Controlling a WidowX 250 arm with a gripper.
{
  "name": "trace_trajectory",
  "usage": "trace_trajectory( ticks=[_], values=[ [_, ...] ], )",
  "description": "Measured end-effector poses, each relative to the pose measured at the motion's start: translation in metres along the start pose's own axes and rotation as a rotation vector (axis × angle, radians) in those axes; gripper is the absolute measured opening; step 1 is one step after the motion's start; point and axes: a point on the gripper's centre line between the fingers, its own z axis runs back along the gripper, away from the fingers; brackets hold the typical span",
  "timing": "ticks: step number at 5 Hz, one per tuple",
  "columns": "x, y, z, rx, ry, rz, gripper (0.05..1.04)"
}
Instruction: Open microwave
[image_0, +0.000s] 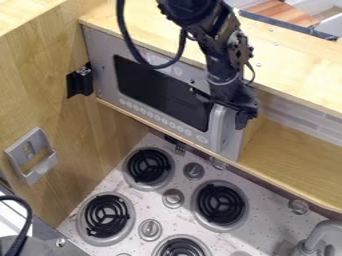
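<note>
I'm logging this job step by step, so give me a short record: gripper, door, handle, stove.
gripper: open, at the handle's upper end
handle: near the microwave door's right end in the view
microwave door: looks shut
stove: below the door, with black coil burners

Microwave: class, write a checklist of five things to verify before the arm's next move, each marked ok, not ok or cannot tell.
1. Gripper is up at the door handle: ok.
2. Gripper's fingers are apart, ready to close: ok.
3. Fingers touch the handle firmly enough to pull: cannot tell.
4. Microwave door is open: not ok, it looks shut.
5. Door can swing without meeting the black bracket on the wooden wall: cannot tell.
</note>
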Motion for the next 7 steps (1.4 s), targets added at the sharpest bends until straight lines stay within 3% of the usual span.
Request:
trace_trajectory(
  ticks=[2, 3, 7],
  values=[
    [-0.001, 0.005, -0.002, 0.033, -0.001, 0.007, 0.388],
    [-0.008, 0.005, -0.002, 0.030, 0.005, 0.010, 0.359],
    [-0.081, 0.036, 0.029, 0.117, 0.122, -0.005, 0.359]
  ],
)
